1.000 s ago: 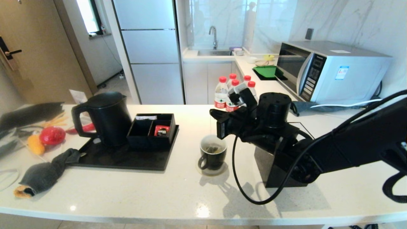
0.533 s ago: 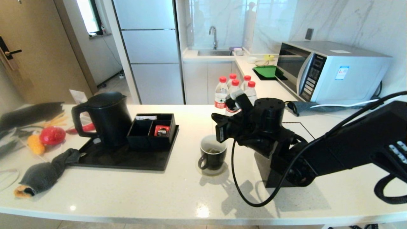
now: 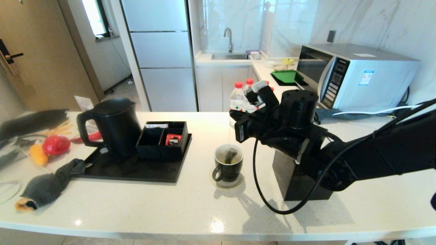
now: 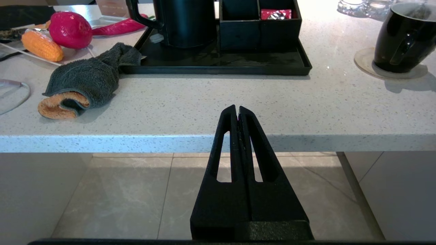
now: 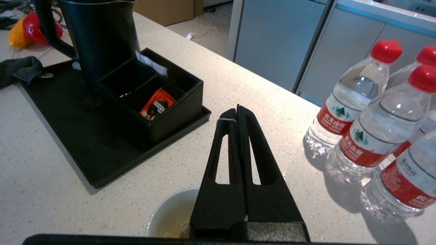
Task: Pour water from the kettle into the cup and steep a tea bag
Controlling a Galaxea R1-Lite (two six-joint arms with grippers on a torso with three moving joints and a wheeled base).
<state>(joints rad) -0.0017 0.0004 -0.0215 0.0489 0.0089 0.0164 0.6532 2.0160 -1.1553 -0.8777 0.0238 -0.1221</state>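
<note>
We are on the steeping step: our right gripper (image 5: pixel 237 110) pinches the white string with its fingers closed, holding the tea bag (image 3: pixel 229 156) half out of the cup (image 3: pixel 228 164). Next, we should dip it gently. Only our left wrist view shows the left gripper (image 4: pixel 237 110), closed below the desk (image 4: pixel 204 112).

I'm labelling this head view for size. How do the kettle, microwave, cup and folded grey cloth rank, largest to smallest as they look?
1. Microwave, though it stands farthest back.
2. Kettle.
3. Grey cloth, not far behind the kettle and nearer the camera, so this place is unsure.
4. Cup, plainly the smallest.
</note>
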